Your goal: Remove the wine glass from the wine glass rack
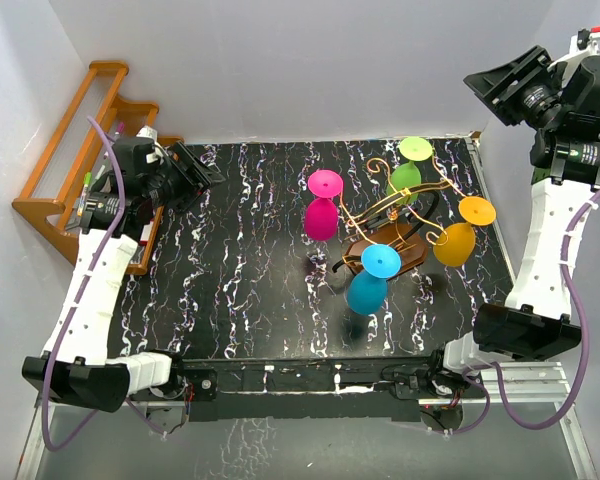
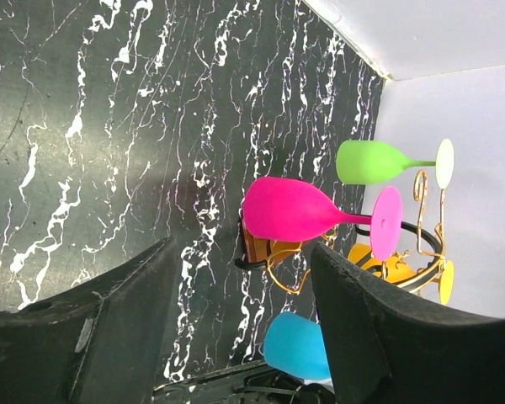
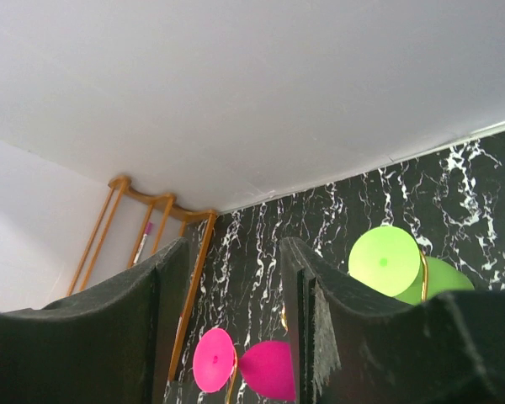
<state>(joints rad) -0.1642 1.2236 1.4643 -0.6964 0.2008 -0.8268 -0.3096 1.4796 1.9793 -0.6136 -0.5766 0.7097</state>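
The wine glass rack point(image 1: 398, 232), gold wire scrolls on a small dark wooden base, stands right of centre on the black marbled mat. Several plastic wine glasses hang bowl-down from it: pink point(image 1: 321, 217), blue point(image 1: 368, 291), green point(image 1: 404, 180) and orange point(image 1: 455, 243). The left wrist view shows the pink glass point(image 2: 290, 210), green glass point(image 2: 373, 162) and blue glass point(image 2: 295, 345). My left gripper point(image 1: 202, 172) is open and empty, far left of the rack. My right gripper point(image 1: 500, 85) is open and empty, high at the back right. The right wrist view shows the pink glass point(image 3: 268, 369) and the green foot point(image 3: 385, 260).
An orange-brown wooden stepped shelf point(image 1: 80, 150) stands against the left wall, behind my left arm; it also shows in the right wrist view point(image 3: 151, 210). White walls enclose the mat on the back and sides. The arm bases sit along the near rail point(image 1: 300, 380).
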